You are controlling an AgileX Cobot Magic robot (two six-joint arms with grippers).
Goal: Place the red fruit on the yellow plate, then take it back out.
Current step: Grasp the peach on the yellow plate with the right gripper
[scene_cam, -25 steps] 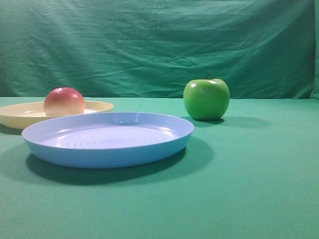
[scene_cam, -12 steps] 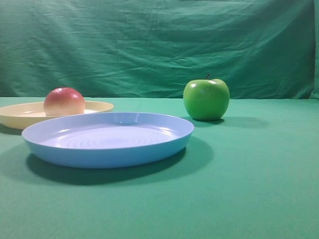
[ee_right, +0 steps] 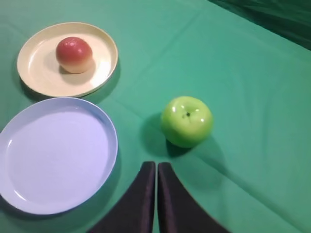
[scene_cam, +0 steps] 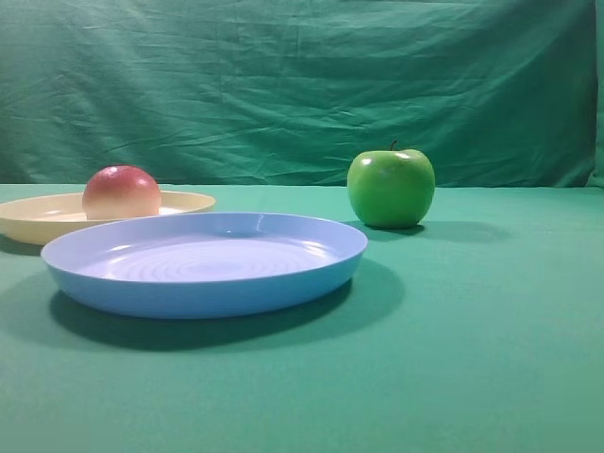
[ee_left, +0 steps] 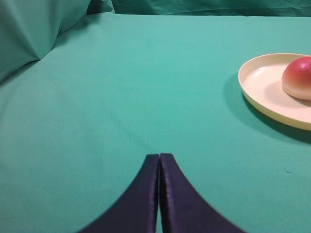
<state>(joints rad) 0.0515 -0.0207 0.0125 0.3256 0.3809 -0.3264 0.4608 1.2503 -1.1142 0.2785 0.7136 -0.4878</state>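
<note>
Fruit (ee_right: 74, 54) sits inside the yellow plate (ee_right: 101, 73), so the placing half looks done, and both end effectors, left (ee_left: 159, 158) and right (ee_right: 156, 166), hang clenched and empty, clear of the apple (ee_right: 187, 121) and blue plate (ee_right: 29, 194), likely poised for retrieval.

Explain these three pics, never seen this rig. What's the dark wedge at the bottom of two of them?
It's a two-armed robot. One camera looks across the table from outside; the other two sit on the wrists, looking down past each gripper. The dark wedges are the left gripper and right gripper, both shut and holding nothing. On the green cloth: the red fruit resting on the yellow plate, an empty blue plate beside it, and a green apple standing apart.
</note>
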